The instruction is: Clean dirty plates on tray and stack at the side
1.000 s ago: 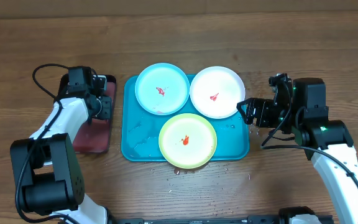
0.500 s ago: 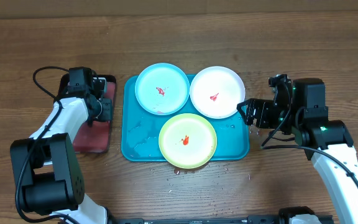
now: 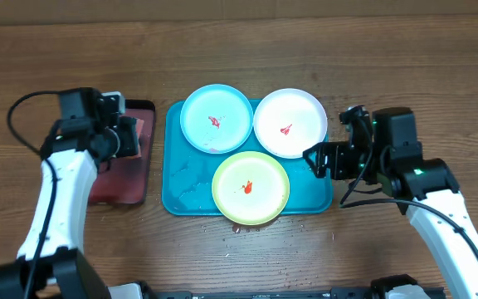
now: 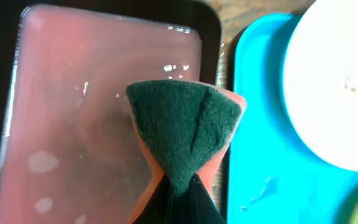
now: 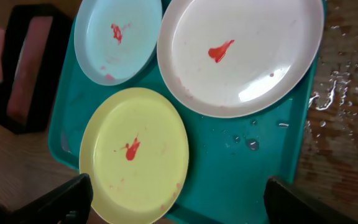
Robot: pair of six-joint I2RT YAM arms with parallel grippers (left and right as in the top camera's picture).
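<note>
Three dirty plates sit crowded together on the turquoise tray (image 3: 181,195) in the middle of the worktop (image 3: 388,50). The light blue plate (image 3: 216,119) is at the far left, the white plate (image 3: 290,123) at the far right, and the yellow-green plate (image 3: 251,186) lies nearest me between them. Each carries a small red smear near its centre. The blue and white plates reach over the tray's far rim, and the yellow-green one hangs over the near rim.

My left jaws are clamped on a sponge (image 4: 185,134), pinching it at its lower end so that the dark green scouring face spreads above the orange body. I hold it above the black-rimmed pinkish tray (image 3: 119,178), which lies just beside the turquoise tray's left side; its wet surface glints in the left wrist view.

My right jaws are spread wide and grip nothing. They hover at the turquoise tray's right edge, just beside the white plate's near-right rim. From the right wrist view, water drops (image 5: 252,144) dot the tray beside the white plate, and more wet patches shine on the wood to the right.
</note>
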